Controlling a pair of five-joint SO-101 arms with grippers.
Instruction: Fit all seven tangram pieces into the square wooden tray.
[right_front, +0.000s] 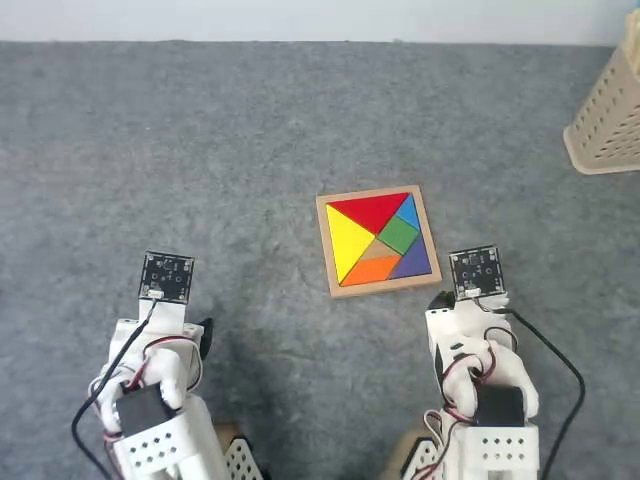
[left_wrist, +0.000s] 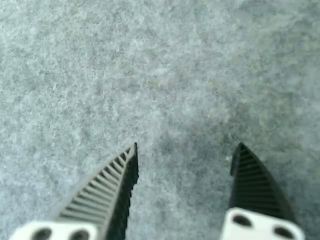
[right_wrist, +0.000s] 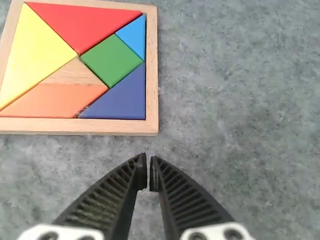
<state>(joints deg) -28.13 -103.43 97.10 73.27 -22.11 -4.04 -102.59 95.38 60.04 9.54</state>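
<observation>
The square wooden tray (right_front: 372, 192) lies at the middle of the grey mat. Red (right_front: 372, 210), yellow (right_front: 347, 242), blue (right_front: 409, 212), green (right_front: 399, 235), purple (right_front: 413, 263) and orange (right_front: 370, 270) pieces lie flat in it. A tan triangle (right_wrist: 74, 73) sits between them; whether it is a piece or bare tray floor I cannot tell. My right gripper (right_wrist: 148, 159) is shut and holds nothing, just off the tray's near rim (right_wrist: 75, 126) by the purple corner. My left gripper (left_wrist: 187, 150) is open over bare mat, well left of the tray.
A beige perforated basket (right_front: 610, 110) stands at the far right edge. Grey mat (right_front: 200, 150) covers the table around the tray. Both arm bases (right_front: 160, 430) sit at the near edge.
</observation>
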